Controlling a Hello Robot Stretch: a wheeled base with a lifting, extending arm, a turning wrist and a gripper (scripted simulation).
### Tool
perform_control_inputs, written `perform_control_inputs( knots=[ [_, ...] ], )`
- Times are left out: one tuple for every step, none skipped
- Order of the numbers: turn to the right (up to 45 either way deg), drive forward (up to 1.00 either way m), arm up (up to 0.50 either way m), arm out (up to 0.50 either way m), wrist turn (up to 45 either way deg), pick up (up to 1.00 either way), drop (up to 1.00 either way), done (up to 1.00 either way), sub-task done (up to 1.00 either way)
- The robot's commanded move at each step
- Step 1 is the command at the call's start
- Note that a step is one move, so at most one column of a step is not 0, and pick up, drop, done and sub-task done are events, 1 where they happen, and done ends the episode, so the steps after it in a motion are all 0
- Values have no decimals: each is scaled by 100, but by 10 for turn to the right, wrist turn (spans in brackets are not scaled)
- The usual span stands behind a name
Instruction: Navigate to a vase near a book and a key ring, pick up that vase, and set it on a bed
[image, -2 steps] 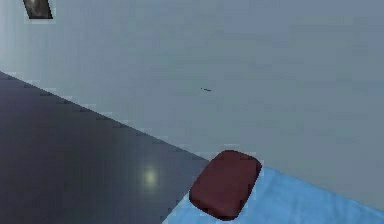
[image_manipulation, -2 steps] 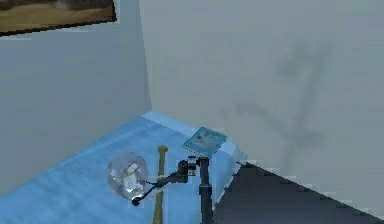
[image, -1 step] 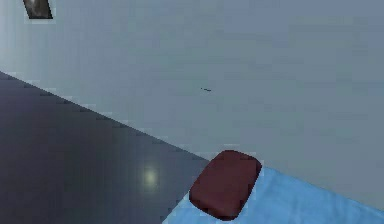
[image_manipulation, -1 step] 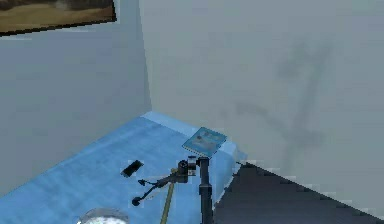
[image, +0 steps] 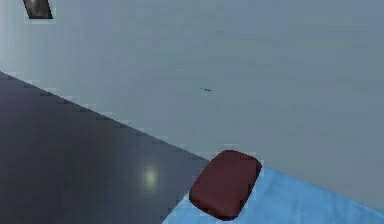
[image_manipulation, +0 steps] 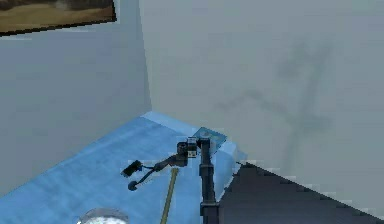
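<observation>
- Seeing grey walls (image: 250, 60) as the biggest thing in both views. In the arm side view two of them meet in a corner behind the bed.
- Bed (image_manipulation: 80, 175): light blue cover, running across the arm side view's lower left and up to that wall corner. We also see a corner of it at the forward view's bottom right.
- Floor (image: 70, 150): dark and glossy. It fills the forward view's lower left and borders the bed. We see it again at the arm side view's lower right.
- Arm (image_manipulation: 207, 185): dark bar rising from the arm side view's bottom edge, with its far end over the bed's edge.
- Pillow (image: 228, 183): dark red and rounded, lying on the bed at its floor-side edge.
- Picture (image_manipulation: 55, 12): framed, hanging on the wall at the arm side view's top left, cut by the top edge.
- Rounded glassy shape (image_manipulation: 104, 215): pale, see-through dome on the blue cover, cut by the bottom edge.
  - It is our only vase candidate, but too little shows to confirm that.
  - It lies apart from the fingers, below and to their left.
  - We can't tell what is in it.
- Gripper (image_manipulation: 135, 175): dark body and thin fingers left of the arm's end, with bed cover behind. We can't tell the finger state or whether it holds anything.
- Tan rod (image_manipulation: 171, 195): thin, slanting from under the gripper body toward the bottom edge. We can't tell what it is.
</observation>
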Motion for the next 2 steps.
perform_control_inputs(
  knots=[
    [0, 0, 0, -8, 0, 0, 0, 0, 0],
    [0, 0, 0, 0, 0, 0, 0, 100, 0]
  ],
)
